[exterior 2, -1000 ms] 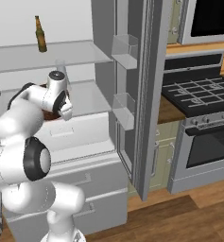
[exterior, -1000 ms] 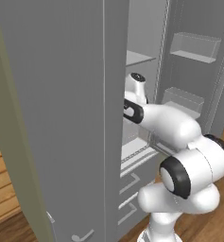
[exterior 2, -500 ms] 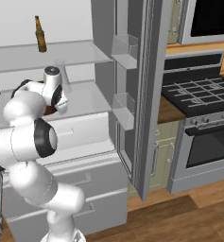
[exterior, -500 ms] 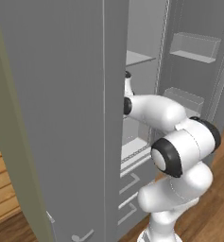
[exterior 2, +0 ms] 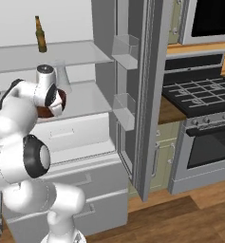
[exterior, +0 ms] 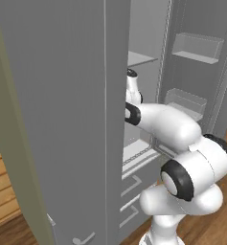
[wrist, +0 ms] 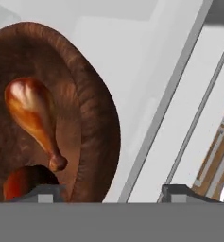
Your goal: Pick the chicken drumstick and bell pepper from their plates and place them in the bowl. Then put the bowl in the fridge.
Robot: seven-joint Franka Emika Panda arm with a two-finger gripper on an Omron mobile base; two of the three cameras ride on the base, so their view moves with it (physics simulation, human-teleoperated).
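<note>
Hand view: my gripper stood with its jaws apart, having just let go of the bowl, which sat on the fridge shelf (drumstick inside). Placement looked complete; withdrawal remained.

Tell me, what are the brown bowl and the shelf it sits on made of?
The bowl looks like dark reddish-brown wood: fine streaks like grain run round its thick rim, with a dull sheen. Since everything is rendered, that is only its look. The shelf looks like pale smooth plastic or frosted glass; its flat, even surface leaves that open. The chicken drumstick inside the bowl is glossy orange-brown.
</note>
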